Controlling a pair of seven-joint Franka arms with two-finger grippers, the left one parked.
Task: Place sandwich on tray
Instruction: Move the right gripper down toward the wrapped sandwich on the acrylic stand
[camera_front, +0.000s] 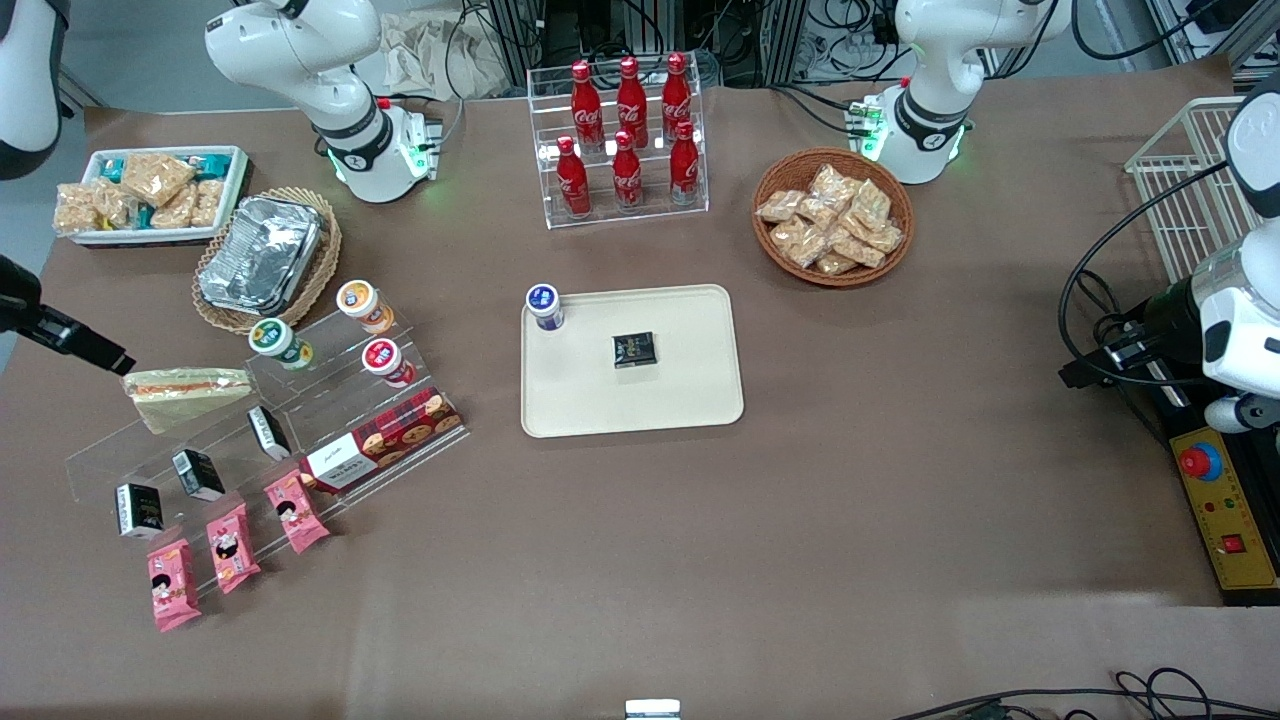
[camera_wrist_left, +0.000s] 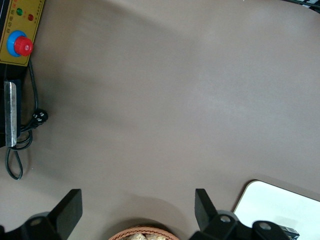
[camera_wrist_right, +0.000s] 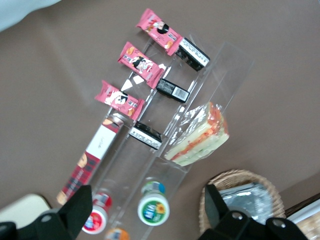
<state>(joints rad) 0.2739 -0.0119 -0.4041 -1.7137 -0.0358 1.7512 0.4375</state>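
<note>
The sandwich (camera_front: 185, 393), a clear-wrapped wedge of pale bread with a red-orange stripe, lies on the top step of a clear acrylic shelf at the working arm's end of the table. It also shows in the right wrist view (camera_wrist_right: 200, 137). The beige tray (camera_front: 690, 400) lies flat at mid-table, and its corner shows in the right wrist view (camera_wrist_right: 20, 206). My right gripper (camera_front: 110, 357) hangs above the table beside the sandwich, apart from it. In the wrist view the gripper (camera_wrist_right: 147, 207) is open and empty, high above the shelf, with a green-lidded cup (camera_wrist_right: 153, 208) seen between its fingers.
The shelf (camera_front: 300, 420) also holds cups, black boxes, a red cookie box (camera_front: 385, 440) and pink packets (camera_front: 232, 547). A foil container in a wicker basket (camera_front: 262, 255) and a white snack tray (camera_front: 150, 195) stand nearby. A blue-lidded cup (camera_front: 544, 305) and a black packet (camera_front: 633, 350) sit on the beige tray.
</note>
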